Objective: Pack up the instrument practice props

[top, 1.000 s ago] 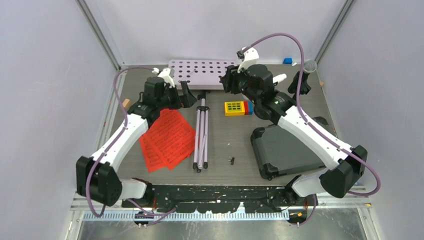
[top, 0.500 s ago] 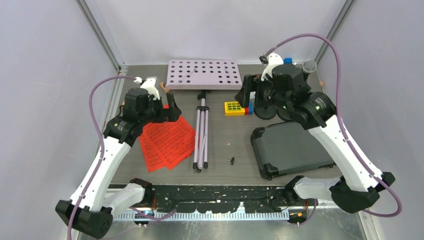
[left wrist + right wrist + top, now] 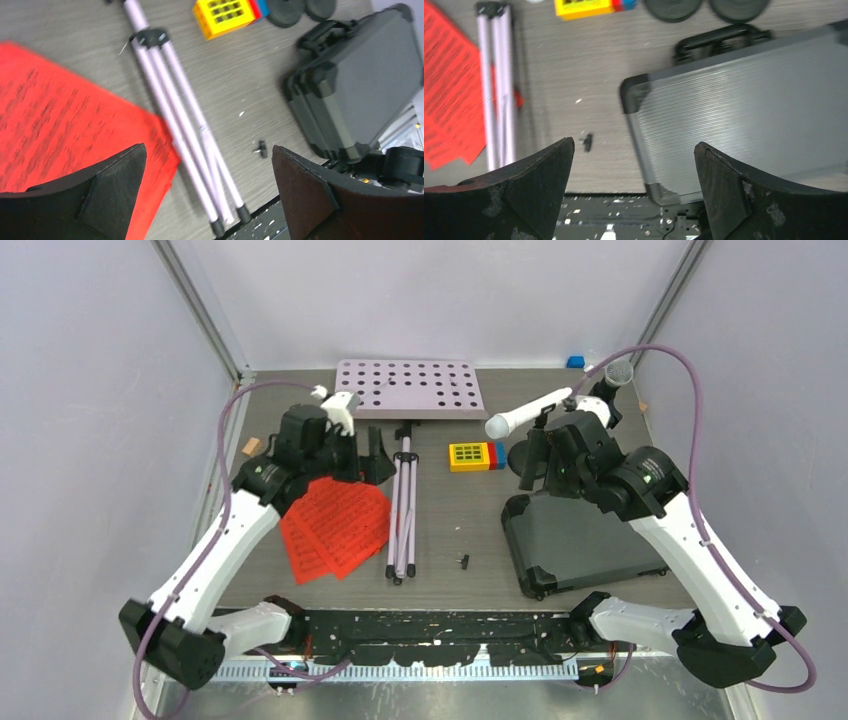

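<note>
The red sheet-music pages (image 3: 335,525) lie at the left, also in the left wrist view (image 3: 60,125). The lilac perforated music desk (image 3: 410,390) lies at the back, its folded tripod legs (image 3: 403,510) running toward me. The white microphone (image 3: 525,415) sits in a holder, and the black grey-headed microphone (image 3: 617,373) stands behind it. Two round black holder bases (image 3: 672,7) (image 3: 739,6) stand beyond the dark case (image 3: 590,540). My left gripper (image 3: 362,455) is open and empty above the pages' far edge. My right gripper (image 3: 540,460) is open and empty above the case's far-left corner.
A yellow block with red and blue parts (image 3: 472,456) lies between the tripod and the holders. A small black piece (image 3: 463,560) lies on the table near the front. A blue block (image 3: 575,362) sits at the back right. Grey walls close in both sides.
My left gripper moved right, toward the tripod hub. My right gripper drew back toward me over the case, uncovering the white microphone. The left stayed open, and the right opened wider.
</note>
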### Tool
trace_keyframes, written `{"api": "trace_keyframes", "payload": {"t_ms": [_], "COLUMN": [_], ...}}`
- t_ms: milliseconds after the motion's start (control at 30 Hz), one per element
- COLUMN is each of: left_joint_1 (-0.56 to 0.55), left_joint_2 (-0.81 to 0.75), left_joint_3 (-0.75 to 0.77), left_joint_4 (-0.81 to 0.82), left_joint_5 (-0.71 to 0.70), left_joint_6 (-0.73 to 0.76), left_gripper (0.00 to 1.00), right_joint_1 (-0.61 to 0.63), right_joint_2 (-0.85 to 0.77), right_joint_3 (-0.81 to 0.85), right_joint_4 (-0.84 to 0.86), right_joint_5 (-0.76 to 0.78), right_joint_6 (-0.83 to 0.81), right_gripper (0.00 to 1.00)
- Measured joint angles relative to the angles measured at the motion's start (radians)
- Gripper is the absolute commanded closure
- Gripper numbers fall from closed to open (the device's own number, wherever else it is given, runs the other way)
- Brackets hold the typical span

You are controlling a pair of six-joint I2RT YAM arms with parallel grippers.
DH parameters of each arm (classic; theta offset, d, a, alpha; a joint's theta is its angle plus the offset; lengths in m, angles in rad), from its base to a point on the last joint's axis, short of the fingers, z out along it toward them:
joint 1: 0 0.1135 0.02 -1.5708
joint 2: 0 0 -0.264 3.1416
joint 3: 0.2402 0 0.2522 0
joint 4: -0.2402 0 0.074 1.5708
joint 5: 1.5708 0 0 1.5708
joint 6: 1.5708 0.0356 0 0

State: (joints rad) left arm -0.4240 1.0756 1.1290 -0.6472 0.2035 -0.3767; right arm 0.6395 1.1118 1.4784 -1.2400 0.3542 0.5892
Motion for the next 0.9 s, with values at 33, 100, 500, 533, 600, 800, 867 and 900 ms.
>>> {"api": "trace_keyframes", "payload": {"t_ms": [33,100,500,533,600,800,867,900], "left_joint_1": [-0.023,-0.064,-0.267,-0.273,-0.277,-0.277,-0.281,-0.284], "left_joint_2": [0.041,0.129,0.788,0.853,0.962,1.13,1.133,1.133], "left_joint_3": [0.038,0.134,0.974,1.057,1.189,1.338,1.321,1.316], "left_joint_4": [0.008,0.024,-0.016,-0.05,-0.106,-0.215,-0.217,-0.218], "left_joint_5": [0.009,0.029,0.151,0.161,0.174,0.247,0.264,0.271], "left_joint_6": [0.005,0.021,0.203,0.22,0.254,0.277,0.274,0.272], "left_gripper": [0.0,0.0,0.0,0.0,0.0,0.0,0.0,0.0], "right_joint_1": [0.0,0.0,0.0,0.0,0.0,0.0,0.0,0.0], "right_joint_2": [-0.005,-0.029,-0.282,-0.283,-0.286,-0.319,-0.334,-0.34], "right_joint_3": [0.005,0.011,-0.052,-0.061,-0.082,-0.145,-0.158,-0.163], "right_joint_4": [-0.02,-0.042,-0.051,-0.051,-0.05,-0.051,-0.051,-0.051], "right_joint_5": [0.051,0.132,0.25,0.25,0.248,0.235,0.234,0.234], "right_joint_6": [0.014,0.036,0.098,0.1,0.106,0.121,0.122,0.122], "right_gripper": [0.04,0.04,0.06,0.06,0.07,0.08,0.08,0.08]}}
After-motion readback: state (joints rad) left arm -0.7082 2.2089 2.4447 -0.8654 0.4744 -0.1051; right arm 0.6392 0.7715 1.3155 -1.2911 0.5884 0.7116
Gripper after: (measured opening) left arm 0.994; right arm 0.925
